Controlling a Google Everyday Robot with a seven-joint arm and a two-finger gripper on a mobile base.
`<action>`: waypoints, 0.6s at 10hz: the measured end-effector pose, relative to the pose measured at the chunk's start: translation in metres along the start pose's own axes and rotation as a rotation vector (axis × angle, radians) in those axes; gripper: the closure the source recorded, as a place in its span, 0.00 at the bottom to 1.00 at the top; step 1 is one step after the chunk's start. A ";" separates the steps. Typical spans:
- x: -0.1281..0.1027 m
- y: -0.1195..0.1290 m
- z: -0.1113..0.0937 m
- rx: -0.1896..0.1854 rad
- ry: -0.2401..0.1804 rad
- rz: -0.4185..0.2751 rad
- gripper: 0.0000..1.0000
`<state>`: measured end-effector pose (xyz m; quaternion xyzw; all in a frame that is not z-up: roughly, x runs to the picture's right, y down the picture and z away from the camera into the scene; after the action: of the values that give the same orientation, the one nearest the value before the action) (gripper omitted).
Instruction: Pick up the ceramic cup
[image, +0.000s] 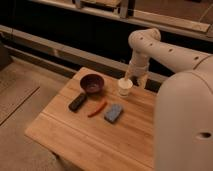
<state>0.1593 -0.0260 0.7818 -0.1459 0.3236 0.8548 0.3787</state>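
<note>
The ceramic cup (124, 86), small and cream-white, stands upright on the wooden table (75, 132) near its far edge. The dark reddish-brown bowl (92, 83) sits to its left. My gripper (134, 79) hangs down from the white arm at the cup's right rear side. I cannot tell whether it touches the cup.
A black oblong object (77, 102), a red chili pepper (97, 108) and a blue-grey sponge (114, 113) lie in front of the bowl and cup. My white body (185, 120) fills the right side. A dark rail and wall run behind the table.
</note>
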 end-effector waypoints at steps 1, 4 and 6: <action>-0.002 0.005 0.003 -0.001 -0.001 -0.012 0.35; -0.004 0.007 0.016 -0.001 0.020 -0.017 0.35; -0.006 0.006 0.026 0.001 0.038 -0.014 0.35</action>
<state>0.1586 -0.0151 0.8064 -0.1642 0.3300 0.8491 0.3784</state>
